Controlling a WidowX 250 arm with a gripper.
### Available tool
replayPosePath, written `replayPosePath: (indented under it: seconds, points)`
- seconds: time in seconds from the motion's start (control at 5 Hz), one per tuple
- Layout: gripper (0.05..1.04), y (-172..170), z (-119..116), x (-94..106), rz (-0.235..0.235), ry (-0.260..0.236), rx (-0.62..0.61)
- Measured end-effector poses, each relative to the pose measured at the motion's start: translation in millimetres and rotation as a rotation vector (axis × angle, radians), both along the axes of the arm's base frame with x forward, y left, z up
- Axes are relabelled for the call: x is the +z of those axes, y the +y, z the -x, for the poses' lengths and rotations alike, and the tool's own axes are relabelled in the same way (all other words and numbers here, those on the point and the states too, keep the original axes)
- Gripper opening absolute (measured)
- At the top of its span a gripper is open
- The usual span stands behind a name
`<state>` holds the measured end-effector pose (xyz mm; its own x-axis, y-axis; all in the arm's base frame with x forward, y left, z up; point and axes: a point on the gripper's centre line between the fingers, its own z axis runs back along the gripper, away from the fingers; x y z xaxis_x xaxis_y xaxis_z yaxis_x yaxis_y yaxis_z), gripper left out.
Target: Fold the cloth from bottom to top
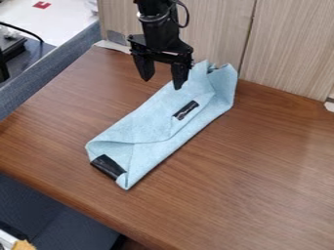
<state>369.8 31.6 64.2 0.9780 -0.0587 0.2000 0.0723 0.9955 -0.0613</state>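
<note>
The cloth [153, 117] is laid slantwise on the desk [261, 161], folded into a long band and rumpled at its far end. The claw [161, 83] is held spread by that end, with nothing gripped. The fabric is judged light, limp and unbreakable, though easily dragged askew. It is best pinched at the near corner [126, 181], beside the lower black patch [108, 167], with all layers caught together.

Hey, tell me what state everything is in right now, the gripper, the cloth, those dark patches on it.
Gripper: open, nothing between its fingers.
Cloth: folded over itself into a long, uneven strip.
Middle patch: uncovered.
Near-end patch: exposed at the cloth's edge.
</note>
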Motion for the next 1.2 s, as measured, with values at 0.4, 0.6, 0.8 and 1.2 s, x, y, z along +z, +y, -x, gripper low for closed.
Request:
replayPosePath:
  seconds: [0.4, 0.6, 0.8, 1.2]
  points:
    - [0.999, -1.4, 18.2, -19.2, 0.034, 0.048, 0.006]
    - [0.999, 8.6, 37.3, 4.3, -0.037, 0.019, 0.069]
    - [0.999, 11.4, 53.4, 15.2, -0.065, 0.01, 0.117]
    - [0.999, 18.5, 94.5, 8.9, -0.14, 0.073, 0.388]
